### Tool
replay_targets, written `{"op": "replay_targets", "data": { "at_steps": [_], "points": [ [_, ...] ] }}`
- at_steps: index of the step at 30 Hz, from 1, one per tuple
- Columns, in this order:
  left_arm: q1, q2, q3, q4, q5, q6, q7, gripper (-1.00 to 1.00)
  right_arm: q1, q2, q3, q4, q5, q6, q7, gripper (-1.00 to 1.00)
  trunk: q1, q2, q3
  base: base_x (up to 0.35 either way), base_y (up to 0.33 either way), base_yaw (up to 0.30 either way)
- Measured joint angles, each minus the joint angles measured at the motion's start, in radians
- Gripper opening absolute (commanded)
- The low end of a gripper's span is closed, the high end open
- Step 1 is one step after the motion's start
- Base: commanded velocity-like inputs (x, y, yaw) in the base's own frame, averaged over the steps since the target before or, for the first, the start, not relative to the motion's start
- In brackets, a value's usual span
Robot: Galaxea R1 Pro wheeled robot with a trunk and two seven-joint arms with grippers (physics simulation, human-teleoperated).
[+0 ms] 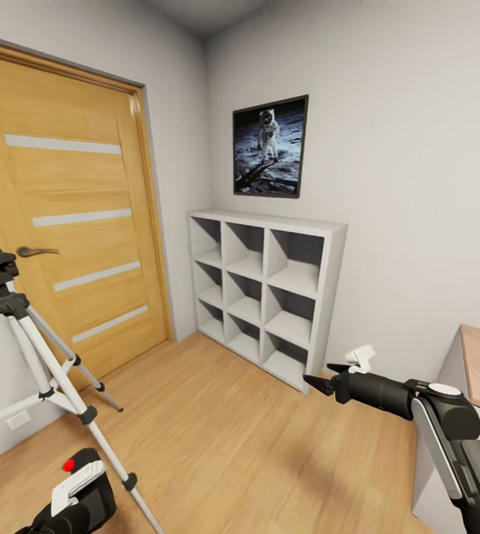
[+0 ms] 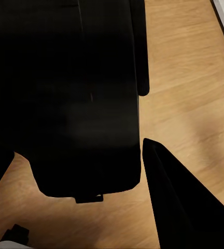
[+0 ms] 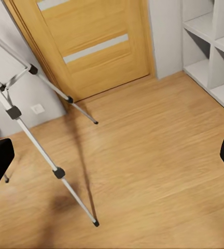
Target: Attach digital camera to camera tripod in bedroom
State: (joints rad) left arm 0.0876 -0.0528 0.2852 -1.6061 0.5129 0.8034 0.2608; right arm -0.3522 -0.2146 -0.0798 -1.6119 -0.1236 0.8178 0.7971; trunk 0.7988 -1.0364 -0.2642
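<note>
At seven o'clock, left tool (image 1: 61,512) holding digital camera (image 1: 95,482), camera tripod (image 1: 28,348) beside wooden door (image 1: 69,215), plank floor (image 1: 254,437), no legible writing, right tool (image 1: 321,377) wide.

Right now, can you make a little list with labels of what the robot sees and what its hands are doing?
room: wooden door, white cube shelf, astronaut picture, wood floor
camera tripod: standing at the left near the door, nothing on its head
digital camera: held low in the left gripper, not yet on the tripod
right gripper: open, empty, above the floor
</note>
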Motion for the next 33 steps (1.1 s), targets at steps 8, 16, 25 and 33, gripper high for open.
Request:
{"op": "replay_targets", "data": {
  "at_steps": [8,16,25,33],
  "points": [
    [0.001,0.001,0.005,0.0,0.0,0.0,-0.001,-1.0,0.0,0.0,0.001,0.0,0.0,0.0,0.0,1.0,-0.031,0.056,0.036,0.0,0.0,0.069],
    [0.017,0.001,0.008,0.0,0.0,0.0,-0.008,-1.0,0.0,0.0,0.001,0.0,0.0,0.0,0.0,1.0,-0.061,0.112,0.072,0.0,0.0,0.074],
    [0.047,0.001,0.07,0.0,-0.001,0.0,-0.16,-1.0,0.0,0.0,0.002,0.0,0.0,0.001,0.0,1.0,-0.096,0.175,0.113,0.0,0.0,0.087],
    [0.058,0.001,0.097,0.001,-0.003,-0.002,-0.217,-1.0,0.0,0.0,0.002,0.0,0.0,0.001,0.0,1.0,-0.127,0.231,0.149,0.0,0.0,0.091]
  ]
}}
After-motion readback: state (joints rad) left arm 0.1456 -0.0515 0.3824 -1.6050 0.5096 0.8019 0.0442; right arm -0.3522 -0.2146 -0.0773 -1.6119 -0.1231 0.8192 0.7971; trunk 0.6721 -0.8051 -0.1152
